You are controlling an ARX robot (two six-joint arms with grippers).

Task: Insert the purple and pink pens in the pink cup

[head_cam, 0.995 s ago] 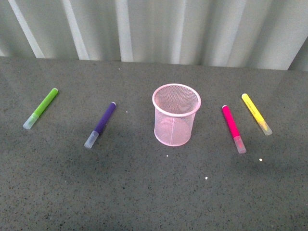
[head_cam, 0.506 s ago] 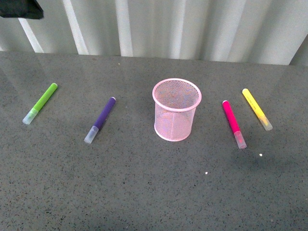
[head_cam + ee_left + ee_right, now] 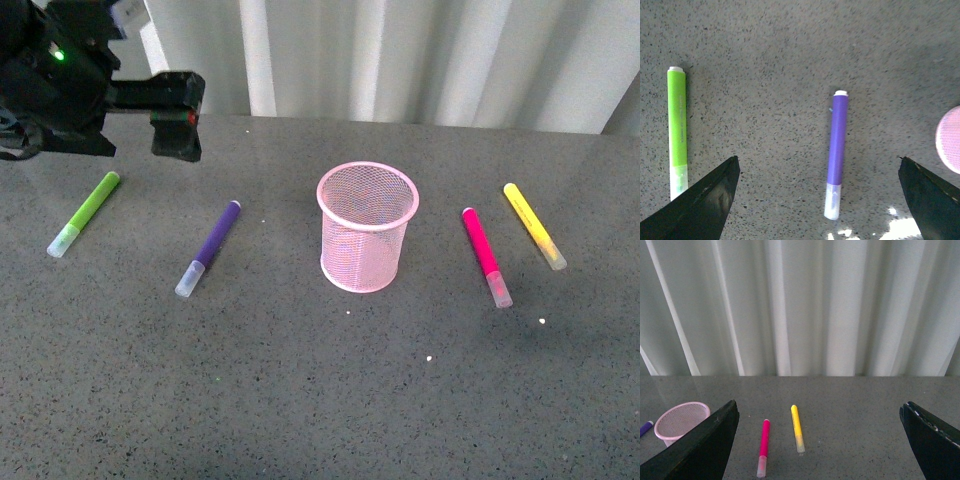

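Note:
The pink cup stands upright mid-table. The purple pen lies flat to its left and the pink pen lies flat to its right. My left gripper is open and empty, high over the back left of the table, behind the purple pen. In the left wrist view the purple pen lies between the open fingers of the gripper, well below them, with the cup's rim at the frame edge. My right gripper is open and empty, and faces the pink pen and the cup from a distance.
A lime-green marker lies at the far left, and it also shows in the left wrist view. A yellow marker lies right of the pink pen, and it also shows in the right wrist view. A white curtain hangs behind the table.
My left arm has come into the front view from the upper left and moved right toward the purple pen. The pens and the cup have not moved.

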